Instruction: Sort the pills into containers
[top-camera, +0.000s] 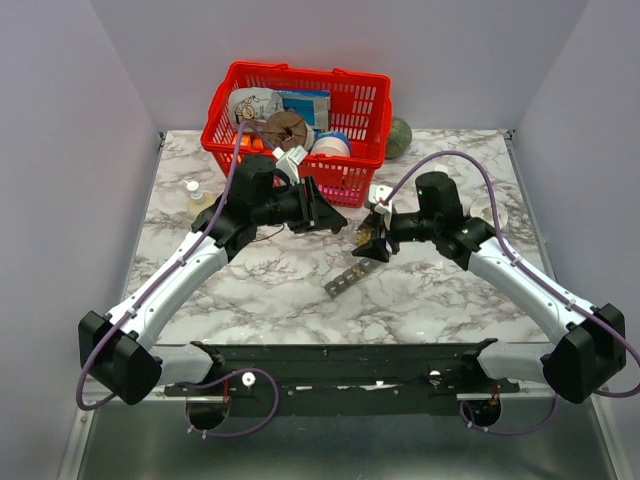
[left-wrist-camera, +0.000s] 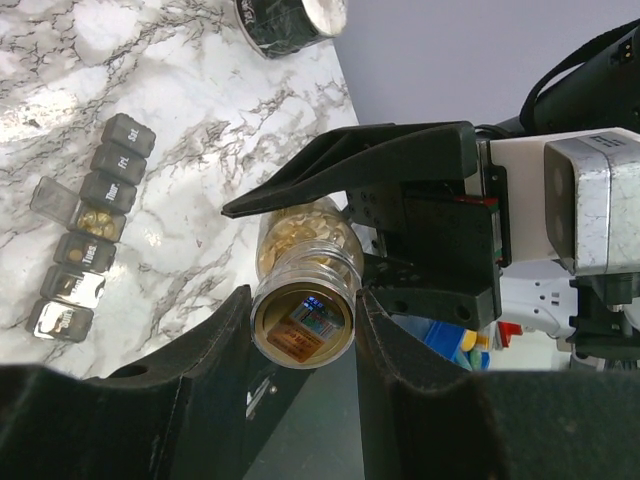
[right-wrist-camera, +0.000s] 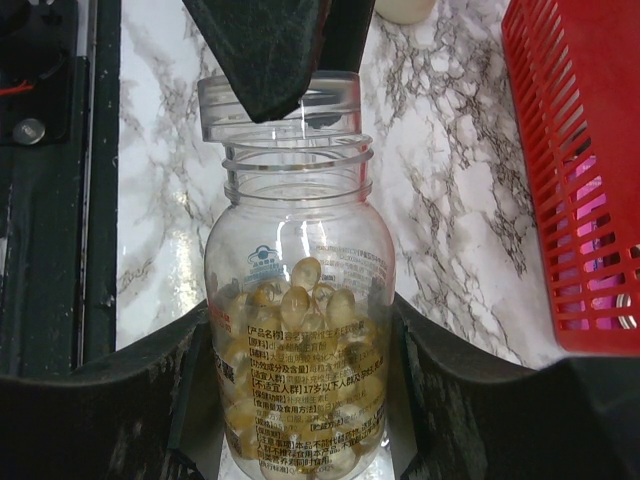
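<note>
Bottle (right-wrist-camera: 300, 290) was pinched in right hand (right-wrist-camera: 300, 330); left hand (left-wrist-camera: 303, 305) straddled its mouth, grip unclear; pill strip (left-wrist-camera: 88, 225) lay on desk (left-wrist-camera: 210, 110).

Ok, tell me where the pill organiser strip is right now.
In the top view, the pill organiser strip lies on the marble table at centre, just on the near side of the right gripper.

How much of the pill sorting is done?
Just begun. Done: one open slot of the pill box holds yellow pills. In hand: the right gripper grips the bottle, the left gripper clasps the cap at its mouth. Left: most pills sit in the bottle; several slots look shut.
</note>
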